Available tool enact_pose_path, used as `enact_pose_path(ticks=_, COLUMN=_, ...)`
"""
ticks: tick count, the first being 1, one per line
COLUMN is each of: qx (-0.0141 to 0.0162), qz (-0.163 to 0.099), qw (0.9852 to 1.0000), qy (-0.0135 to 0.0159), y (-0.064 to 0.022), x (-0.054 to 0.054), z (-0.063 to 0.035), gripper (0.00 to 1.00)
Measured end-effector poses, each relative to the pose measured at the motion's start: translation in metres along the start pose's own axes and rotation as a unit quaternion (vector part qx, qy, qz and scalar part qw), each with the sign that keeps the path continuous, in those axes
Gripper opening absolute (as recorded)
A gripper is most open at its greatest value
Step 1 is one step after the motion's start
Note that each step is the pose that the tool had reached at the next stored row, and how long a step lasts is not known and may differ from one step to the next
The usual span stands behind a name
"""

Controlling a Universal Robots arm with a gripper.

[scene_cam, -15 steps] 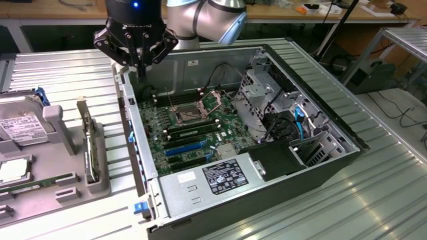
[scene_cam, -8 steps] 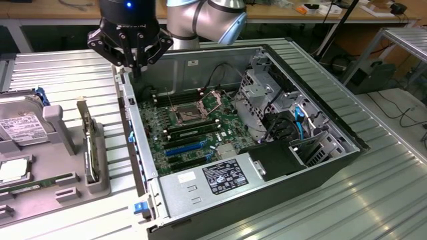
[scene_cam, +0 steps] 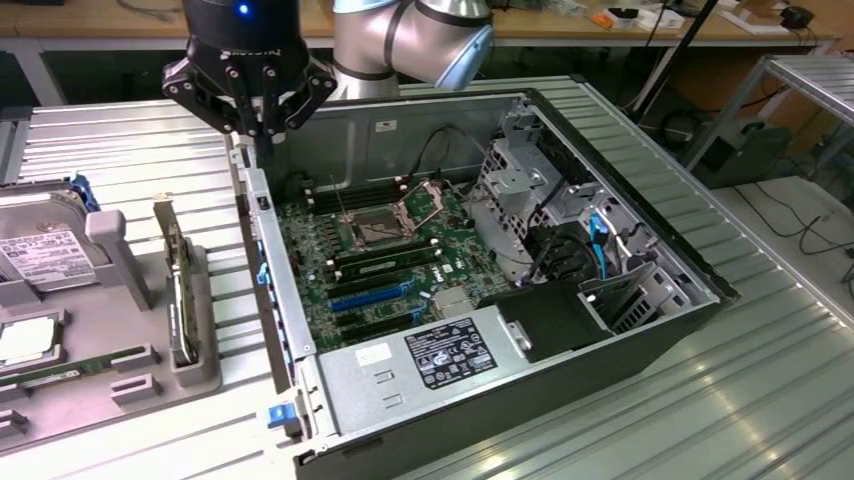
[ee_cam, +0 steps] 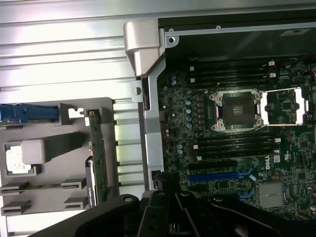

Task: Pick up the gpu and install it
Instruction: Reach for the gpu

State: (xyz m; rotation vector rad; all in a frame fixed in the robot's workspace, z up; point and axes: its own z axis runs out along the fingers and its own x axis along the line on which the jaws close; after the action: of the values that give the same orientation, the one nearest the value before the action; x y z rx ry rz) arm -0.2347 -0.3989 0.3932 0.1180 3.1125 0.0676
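Hanging above the far left corner of the open case (scene_cam: 627, 215), toward the exterior view's left, the gripper (scene_cam: 262, 128) had its jaws closed together with nothing held between them.

- Gpu (scene_cam: 175, 300): stood on its long edge in a slot of the grey tray (scene_cam: 134, 350), outside the case and just left of its left wall. It was well apart from the gripper and nearer than it. In the wrist view the gpu (ee_cam: 95, 158) showed as a thin green strip, upright in the tray (ee_cam: 49, 170).
- Drive (scene_cam: 40, 255): silver with a white label, it sat in the same tray, left of the gpu.
- Case: lay on its side on the ribbed metal table (scene_cam: 134, 140), lid off, board (scene_cam: 387, 250) exposed.
- Socket (scene_cam: 380, 222): square, with a metal frame, toward the far part of the board. In the wrist view the socket (ee_cam: 237, 109) had dark memory slots on both sides.
- Blue slots (scene_cam: 367, 297): on the near half of the board, nothing seated in them. In the wrist view one blue slot (ee_cam: 217, 175) lay just beyond the black gripper (ee_cam: 173, 217).
- Supply (scene_cam: 441, 355): a silver box with a black label, at the near end of the case.
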Motion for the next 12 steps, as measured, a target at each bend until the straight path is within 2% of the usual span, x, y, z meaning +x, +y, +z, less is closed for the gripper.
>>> enact_pose_path(ticks=4, qx=0.0000, qz=0.000, qw=1.0000, qy=0.0000, y=-0.0003, x=0.004, z=-0.0001, gripper=0.11)
enact_pose_path(ticks=8, qx=0.0000, qz=0.000, qw=1.0000, qy=0.0000, y=-0.0011, x=0.015, z=-0.0002, gripper=0.11)
enact_pose_path(ticks=12, qx=0.0000, qz=0.000, qw=1.0000, qy=0.0000, y=-0.0015, x=0.020, z=-0.0003, gripper=0.11)
